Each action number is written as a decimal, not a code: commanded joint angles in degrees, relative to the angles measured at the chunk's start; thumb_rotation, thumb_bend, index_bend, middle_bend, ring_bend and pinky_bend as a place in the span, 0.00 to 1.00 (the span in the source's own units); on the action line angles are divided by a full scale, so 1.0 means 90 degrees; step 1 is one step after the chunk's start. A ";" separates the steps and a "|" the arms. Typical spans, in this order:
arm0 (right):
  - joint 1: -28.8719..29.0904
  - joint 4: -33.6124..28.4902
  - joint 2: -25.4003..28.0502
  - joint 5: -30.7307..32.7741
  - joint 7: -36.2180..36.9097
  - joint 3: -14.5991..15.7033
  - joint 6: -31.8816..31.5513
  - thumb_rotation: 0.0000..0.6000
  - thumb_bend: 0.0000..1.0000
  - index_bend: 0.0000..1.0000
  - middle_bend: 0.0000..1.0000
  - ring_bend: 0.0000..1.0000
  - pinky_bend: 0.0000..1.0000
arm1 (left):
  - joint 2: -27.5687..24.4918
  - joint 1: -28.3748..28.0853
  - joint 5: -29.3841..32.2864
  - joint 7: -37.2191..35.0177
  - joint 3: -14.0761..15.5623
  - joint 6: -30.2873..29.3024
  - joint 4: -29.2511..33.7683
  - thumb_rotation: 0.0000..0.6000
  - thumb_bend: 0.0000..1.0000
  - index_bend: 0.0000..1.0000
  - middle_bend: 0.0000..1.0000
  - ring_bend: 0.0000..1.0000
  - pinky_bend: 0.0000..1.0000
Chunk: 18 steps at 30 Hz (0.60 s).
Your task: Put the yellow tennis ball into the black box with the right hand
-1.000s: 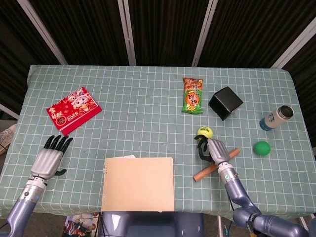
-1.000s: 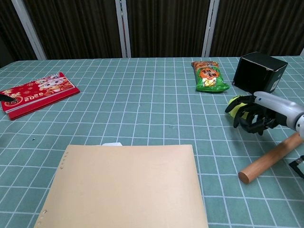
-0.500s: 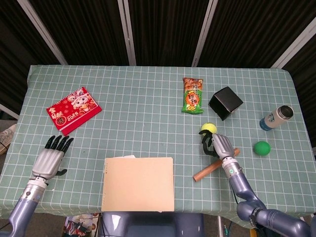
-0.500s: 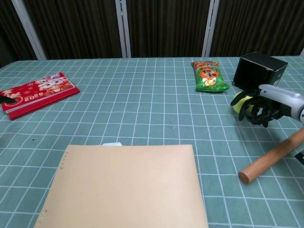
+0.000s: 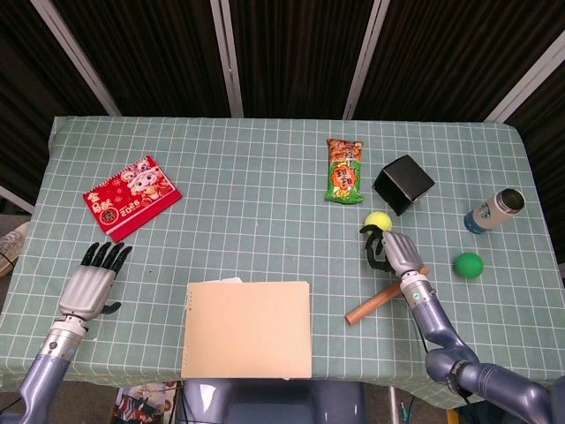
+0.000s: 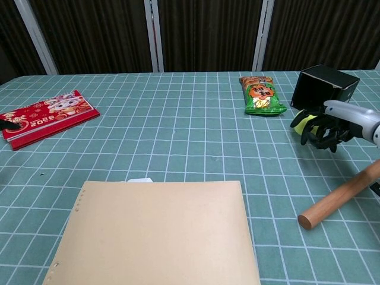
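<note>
Your right hand (image 5: 395,253) pushes the yellow tennis ball (image 5: 378,221) with curled fingers, with the black box (image 5: 403,184) just beyond it.

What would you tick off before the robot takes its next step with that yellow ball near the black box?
1. Ball in the right hand: not ok. The curled fingers push against the yellow tennis ball, but do not hold it.
2. Ball in the black box: not ok. It sits just in front of the box, outside it.
3. Box opening faces the hand: cannot tell. The box lies tilted; the opening does not show clearly.
4. Path from ball to box: ok. Nothing lies between them.
5. Wooden stick out of the way: ok. It lies under the right forearm, behind the hand, away from the box.
6. Left hand: ok. It rests open on the table, far from the work.
</note>
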<state>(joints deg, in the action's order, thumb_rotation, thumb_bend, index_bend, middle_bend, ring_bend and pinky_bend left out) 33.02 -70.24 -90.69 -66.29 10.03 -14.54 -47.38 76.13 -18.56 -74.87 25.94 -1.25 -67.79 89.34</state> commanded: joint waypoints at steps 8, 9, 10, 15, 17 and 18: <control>0.0184 0.0449 -0.0102 -0.0068 0.0239 0.0021 0.0224 1.00 0.65 0.27 0.47 0.52 0.62 | 0.0081 -0.0055 0.0140 0.0119 -0.0022 0.0071 -0.0030 1.00 0.08 0.00 0.05 0.00 0.00; 0.0196 0.0480 -0.0108 -0.0071 0.0263 0.0019 0.0241 1.00 0.64 0.27 0.47 0.51 0.62 | 0.0086 -0.0059 0.0152 0.0124 -0.0024 0.0077 -0.0031 1.00 0.08 0.00 0.05 0.00 0.00; 0.0216 0.0530 -0.0119 -0.0075 0.0297 0.0014 0.0264 1.00 0.64 0.27 0.47 0.51 0.62 | 0.0094 -0.0066 0.0171 0.0133 -0.0027 0.0089 -0.0037 1.00 0.08 0.00 0.05 0.00 0.00; 0.0307 0.0743 -0.0173 -0.0115 0.0450 0.0007 0.0373 1.00 0.65 0.27 0.47 0.49 0.61 | 0.0132 -0.0105 0.0262 0.0185 -0.0044 0.0146 -0.0067 1.00 0.08 0.00 0.05 0.00 0.00; 0.0348 0.0844 -0.0200 -0.0135 0.0508 0.0007 0.0419 1.00 0.65 0.27 0.47 0.49 0.61 | 0.0149 -0.0119 0.0297 0.0205 -0.0049 0.0165 -0.0093 1.00 0.08 0.00 0.05 0.00 0.00; 0.0370 0.0895 -0.0216 -0.0145 0.0534 0.0007 0.0440 1.00 0.64 0.27 0.47 0.49 0.61 | 0.0155 -0.0125 0.0314 0.0210 -0.0050 0.0175 -0.0103 1.00 0.08 0.00 0.05 0.00 0.00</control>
<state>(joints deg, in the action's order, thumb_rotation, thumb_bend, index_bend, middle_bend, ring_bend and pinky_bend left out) 36.06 -62.67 -92.42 -67.43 14.51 -14.47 -43.71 77.48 -19.64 -72.12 27.78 -1.69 -66.27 88.46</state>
